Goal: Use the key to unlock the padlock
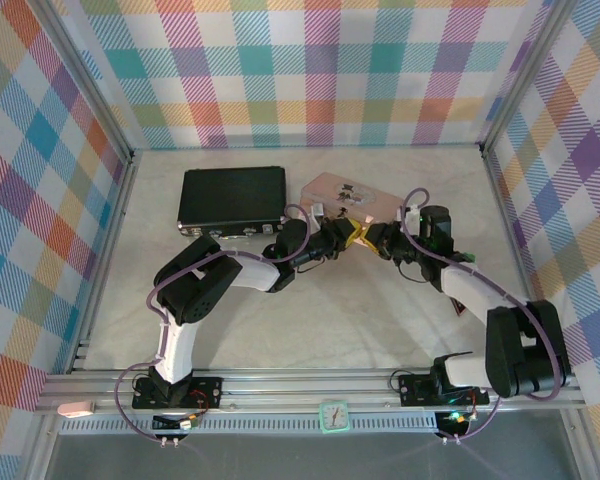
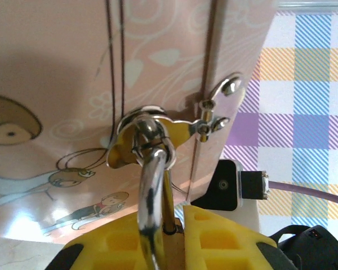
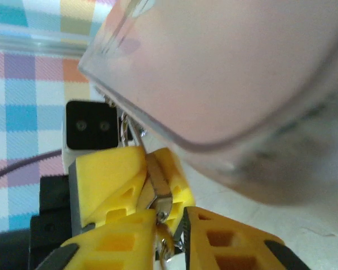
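Yellow moulded fingers of left gripper (image 2: 169, 228) closed on brass body of padlock (image 2: 149, 191); rounded polished silver shackle threaded through shiny stamped clasp (image 2: 180, 130) of glossy pink tin (image 2: 73, 67). Tin wall looms close over both grippers; black case (image 1: 232, 198) beside tin on pale table (image 1: 330, 320). Padlock long axis runs along left fingers, shackle toward tin, base toward right gripper (image 3: 170, 233). Key (image 3: 161, 214), thin dull metal, at padlock base between slightly parted right jaws; grip cannot tell
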Robot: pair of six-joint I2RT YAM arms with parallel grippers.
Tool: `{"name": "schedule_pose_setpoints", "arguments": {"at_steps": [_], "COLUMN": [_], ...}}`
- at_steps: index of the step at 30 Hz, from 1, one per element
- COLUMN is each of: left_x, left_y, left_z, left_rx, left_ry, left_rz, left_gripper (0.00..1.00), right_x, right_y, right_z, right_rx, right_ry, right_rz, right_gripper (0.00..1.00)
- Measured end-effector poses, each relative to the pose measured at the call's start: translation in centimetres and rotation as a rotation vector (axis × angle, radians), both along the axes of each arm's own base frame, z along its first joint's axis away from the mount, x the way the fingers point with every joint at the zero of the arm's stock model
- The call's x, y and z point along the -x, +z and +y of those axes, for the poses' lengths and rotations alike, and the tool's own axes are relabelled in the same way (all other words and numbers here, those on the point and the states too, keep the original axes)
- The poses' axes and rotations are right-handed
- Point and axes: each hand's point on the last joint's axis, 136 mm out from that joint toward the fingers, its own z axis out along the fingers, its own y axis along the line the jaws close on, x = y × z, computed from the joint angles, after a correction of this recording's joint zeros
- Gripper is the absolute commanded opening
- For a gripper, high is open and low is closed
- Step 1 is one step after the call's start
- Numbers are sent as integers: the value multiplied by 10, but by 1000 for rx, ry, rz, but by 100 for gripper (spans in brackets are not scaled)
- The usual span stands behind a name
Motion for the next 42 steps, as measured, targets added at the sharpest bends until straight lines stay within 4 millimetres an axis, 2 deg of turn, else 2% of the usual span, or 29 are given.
{"name": "schedule_pose_setpoints", "arguments": {"at_steps": [2,5,10,15,20,25,33,36,42], "left_x": [4,7,4,-1,-2,-2,-1,-2,-5], "left_y": [-1,-2,-5,-5,-5,-8,-8,-8,-7], "left_z": [-3,-6,-5,-6,-9,-9,-10,-10,-8], "left_rx": [-6,-18,-39,-47,-50,-57,-50,-45,-37], "left_ry": [-10,-11,8,22,22,21,21,26,49], "left_rz": [-5,-14,-29,-32,-30,-23,-11,-4,2], "left_gripper": [0,0,0,0,0,0,0,0,0], "right_x": [0,6,21,27,28,22,9,5,0], "right_y": [2,4,-1,0,-8,-9,-7,-8,-4], "right_z": [-10,-19,-26,-25,-16,-7,-5,-3,-3], "right_rx": [34,67,91,78,51,28,5,-7,-30], "right_ry": [-44,-84,-101,-91,-66,-53,-71,-75,-94], "right_rz": [-23,-44,-52,-72,-65,-73,-103,-107,-124], "right_gripper": [44,54,55,45,38,36,30,25,7]}}
